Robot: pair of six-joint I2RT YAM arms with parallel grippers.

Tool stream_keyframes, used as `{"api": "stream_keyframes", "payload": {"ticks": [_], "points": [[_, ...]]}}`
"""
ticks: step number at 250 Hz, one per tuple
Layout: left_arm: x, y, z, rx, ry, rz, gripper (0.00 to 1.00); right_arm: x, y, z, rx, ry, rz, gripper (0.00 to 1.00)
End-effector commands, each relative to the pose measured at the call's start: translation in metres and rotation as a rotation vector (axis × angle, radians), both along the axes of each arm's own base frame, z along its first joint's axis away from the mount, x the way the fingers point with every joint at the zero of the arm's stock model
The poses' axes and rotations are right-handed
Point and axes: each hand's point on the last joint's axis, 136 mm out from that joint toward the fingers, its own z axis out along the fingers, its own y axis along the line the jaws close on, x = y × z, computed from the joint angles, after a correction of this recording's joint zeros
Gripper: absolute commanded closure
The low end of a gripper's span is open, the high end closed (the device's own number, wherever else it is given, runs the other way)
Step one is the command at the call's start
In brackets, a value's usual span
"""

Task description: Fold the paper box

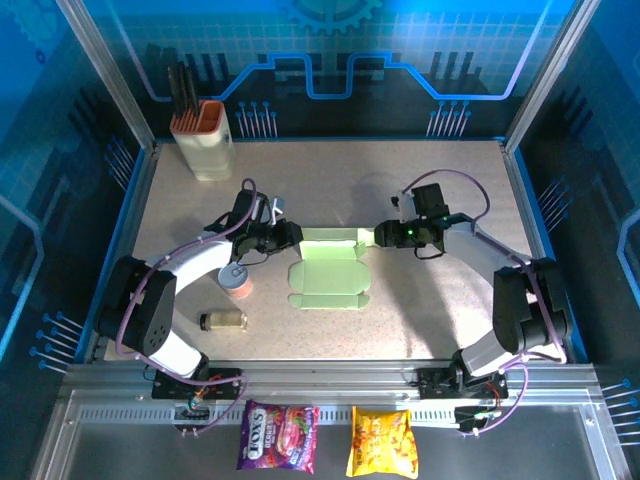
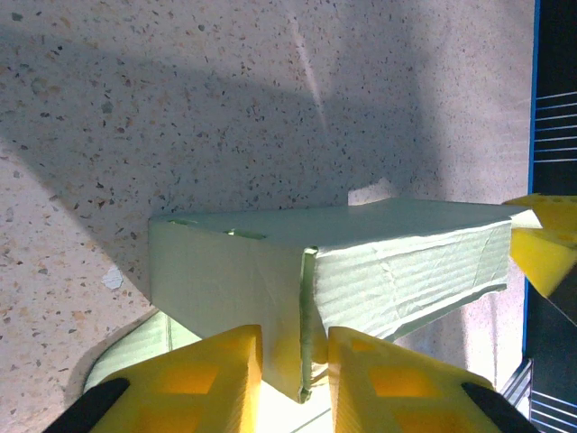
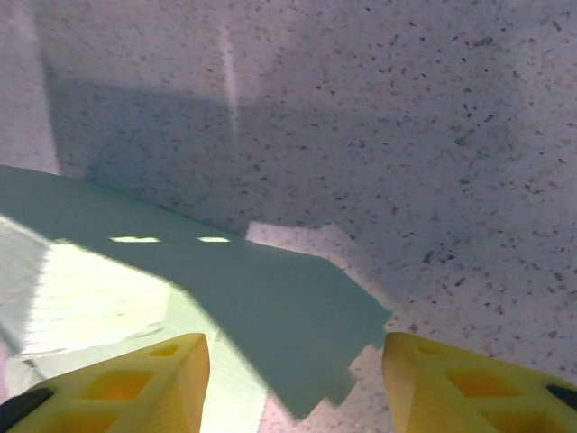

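Mint-green paper box (image 1: 330, 272) sits on your desk (image 1: 440, 315). Your left hand (image 2: 295, 359) pinches its raised edge; your right hand (image 3: 295, 365) stands open opposite.

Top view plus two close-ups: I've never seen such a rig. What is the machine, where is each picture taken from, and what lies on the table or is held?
Two robot arms are bolted at the near edge of a table. The top view looks down from above and behind them. The close-ups come from a camera on each wrist, so the yellow shapes are that arm's fingers. On it lies a mint-green box, partly folded. Left of it are a cup and a jar on its side; a cream holder stands at the far left corner. Two snack packets lie outside the near edge. The left end effector has its fingers nearly together with an upright box wall between them, apparently pinching it. The right end effector is open over a flap, holding nothing.
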Motion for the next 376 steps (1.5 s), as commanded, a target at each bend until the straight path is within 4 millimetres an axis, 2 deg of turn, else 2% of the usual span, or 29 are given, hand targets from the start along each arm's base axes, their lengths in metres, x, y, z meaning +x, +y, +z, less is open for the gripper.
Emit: {"api": "stream_keyframes", "payload": {"ticks": [1,37,52,83,115,155,212,241,285,337,376], "points": [[-0.005,0.004,-0.01,0.023,0.054,0.001,0.74,0.007,-0.007,-0.004,-0.052,-0.014,0.018,0.46],[-0.005,0.004,-0.01,0.021,0.055,0.002,0.73,0.002,0.002,-0.005,-0.037,-0.013,0.062,0.56],[-0.005,0.003,-0.01,0.018,0.056,0.0,0.74,-0.001,0.007,-0.004,-0.04,-0.015,0.077,0.65],[-0.005,0.001,-0.007,0.011,0.048,-0.01,0.74,-0.011,0.017,0.006,-0.045,-0.036,0.093,0.8],[-0.005,-0.001,-0.007,0.006,0.052,-0.022,0.74,-0.022,0.029,0.013,-0.05,-0.018,0.099,0.89],[-0.008,-0.006,-0.006,0.001,0.055,-0.038,0.74,-0.033,0.04,0.014,-0.071,0.005,0.081,0.91],[-0.015,-0.012,0.0,-0.005,0.053,-0.058,0.72,-0.042,0.055,0.002,-0.093,0.031,0.02,0.92],[-0.022,-0.012,0.001,0.008,0.057,-0.071,0.71,-0.041,0.059,-0.004,-0.119,0.018,-0.016,0.94],[-0.04,-0.008,-0.001,0.03,0.08,-0.092,0.68,-0.033,0.07,-0.009,-0.143,-0.073,0.02,0.95],[-0.065,-0.001,0.004,0.034,0.1,-0.113,0.62,-0.027,0.08,-0.025,-0.195,-0.135,0.117,0.95],[-0.07,0.016,0.014,0.114,0.059,-0.074,0.49,-0.025,0.082,-0.03,-0.222,-0.155,0.17,0.95]]}}
